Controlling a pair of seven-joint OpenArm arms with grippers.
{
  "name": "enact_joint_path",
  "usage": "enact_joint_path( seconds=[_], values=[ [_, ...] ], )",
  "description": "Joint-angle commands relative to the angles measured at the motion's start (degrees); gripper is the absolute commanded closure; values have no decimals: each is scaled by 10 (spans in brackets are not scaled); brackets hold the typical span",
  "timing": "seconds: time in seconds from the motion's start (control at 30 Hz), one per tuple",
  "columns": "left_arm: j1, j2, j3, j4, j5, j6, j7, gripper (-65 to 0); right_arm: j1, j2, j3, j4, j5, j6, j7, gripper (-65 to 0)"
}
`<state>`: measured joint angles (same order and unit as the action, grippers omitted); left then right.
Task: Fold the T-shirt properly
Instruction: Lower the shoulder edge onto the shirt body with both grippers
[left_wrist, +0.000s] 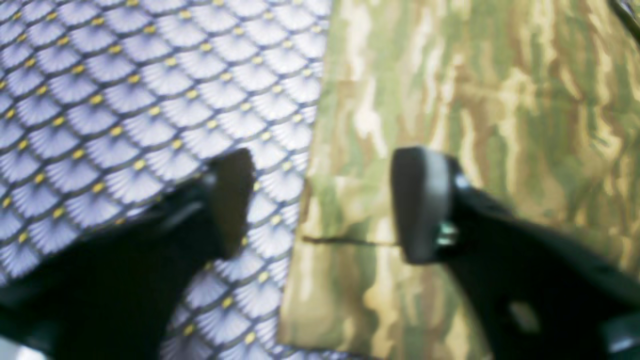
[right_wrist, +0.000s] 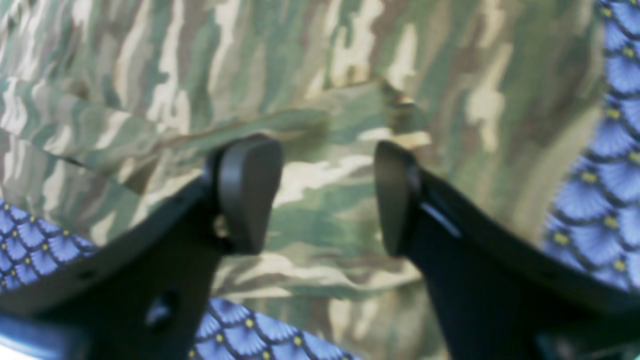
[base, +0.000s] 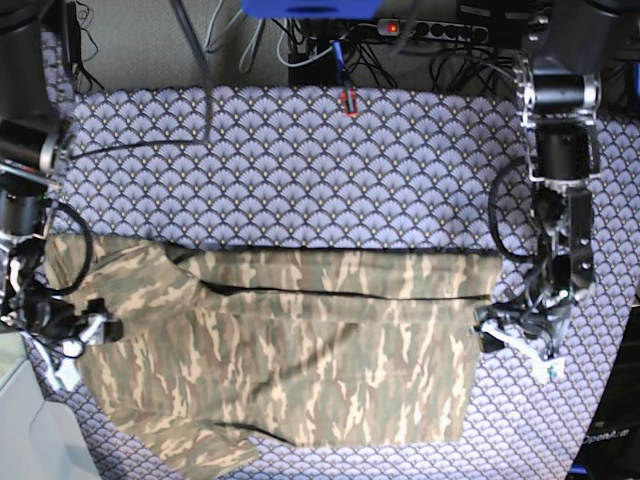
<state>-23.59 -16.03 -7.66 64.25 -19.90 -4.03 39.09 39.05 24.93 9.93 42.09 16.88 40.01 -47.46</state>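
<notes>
You have one lengthwise fold in the T-shirt (base: 300, 350) — both sleeve ends remain; left gripper (left_wrist: 320, 205) and right gripper (right_wrist: 327, 195) gape empty.

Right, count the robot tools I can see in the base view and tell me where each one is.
2. The left tool is at the T-shirt's right edge in the base view, jaws open. The right tool is over its left edge, also open.
</notes>
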Motion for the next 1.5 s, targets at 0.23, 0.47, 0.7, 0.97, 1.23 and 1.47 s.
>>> enact_joint_path(
  seconds=[0.23, 0.47, 0.7, 0.97, 1.23, 1.47],
  values=[
    [69, -21, -4, 118, -60, -4, 7, -467, -32, 51, 4, 11, 13, 0, -1, -363],
    [122, 4, -4, 117, -63, -3, -9, -463, -102, 75, 73, 11, 10, 0, 38, -363],
    [142, 16, -4, 118, -65, 0, -13, -463, -131, 76, 81, 11, 10, 0, 60, -363],
    [149, 17, -5, 118, -65, 1, -13, -463, -154, 74, 82, 9, 12, 0, 60, -363],
    [149, 17, -5, 117, -65, 1, -13, -464, -161, 48, 82, 9, 13, 0, 57, -297],
    [155, 18, -5, 117, -65, 1, -14, -464, -161, 31, 82, 9, 13, 0, 56, -39]
  ],
)
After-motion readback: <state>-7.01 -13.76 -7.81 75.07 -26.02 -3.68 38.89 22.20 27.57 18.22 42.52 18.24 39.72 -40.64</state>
